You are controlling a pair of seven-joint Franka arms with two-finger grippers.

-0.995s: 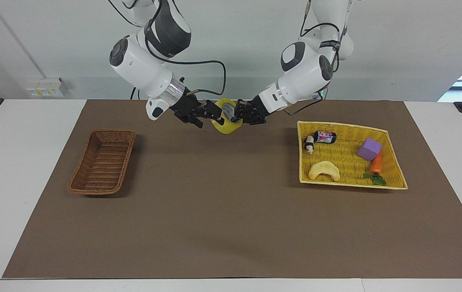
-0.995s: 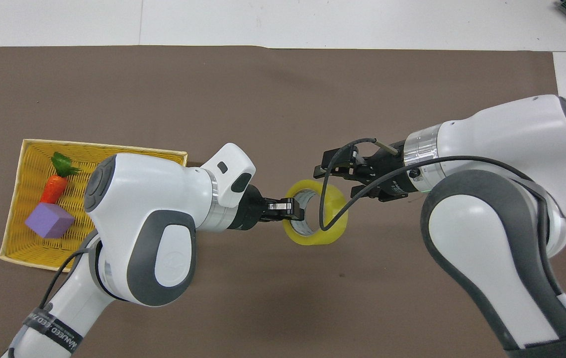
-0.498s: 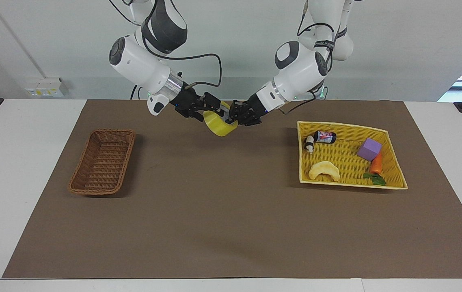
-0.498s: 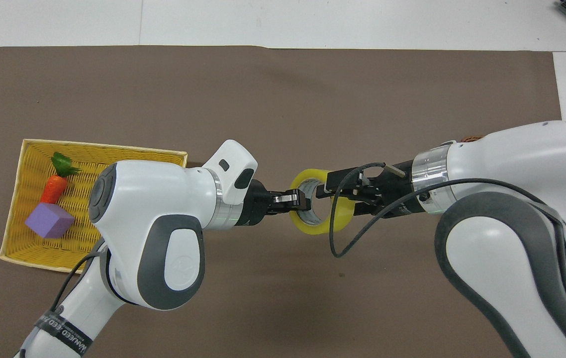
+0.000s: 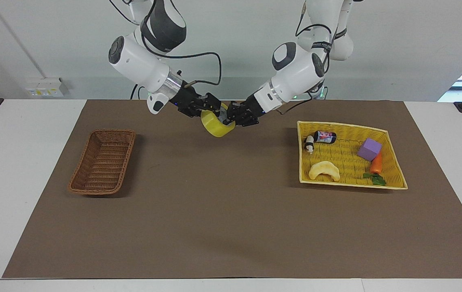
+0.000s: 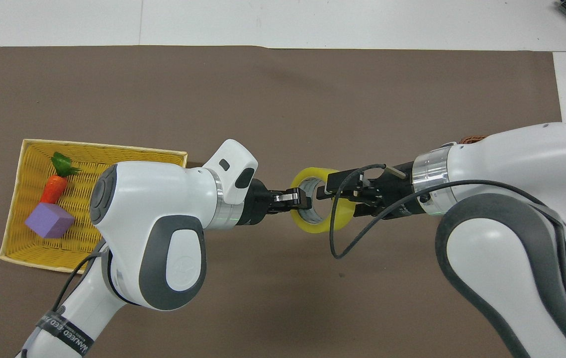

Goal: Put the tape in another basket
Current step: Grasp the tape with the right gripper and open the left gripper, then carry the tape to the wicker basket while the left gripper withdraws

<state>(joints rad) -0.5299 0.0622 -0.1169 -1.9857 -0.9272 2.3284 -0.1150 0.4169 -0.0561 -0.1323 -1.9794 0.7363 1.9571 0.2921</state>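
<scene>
Midair, tape [image 5: 217, 126] clenched in left claw [image 5: 227, 117], right claw [image 5: 211, 109] touching, grip unclear

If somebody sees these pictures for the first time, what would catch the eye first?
Most striking is the yellow tape, held in the air over the middle of the brown mat between the two arms: the left tool is shut on its rim and the right tool is at it too. Next, the yellow basket of toys at the left arm's end, and the brown basket at the right arm's end.
</scene>
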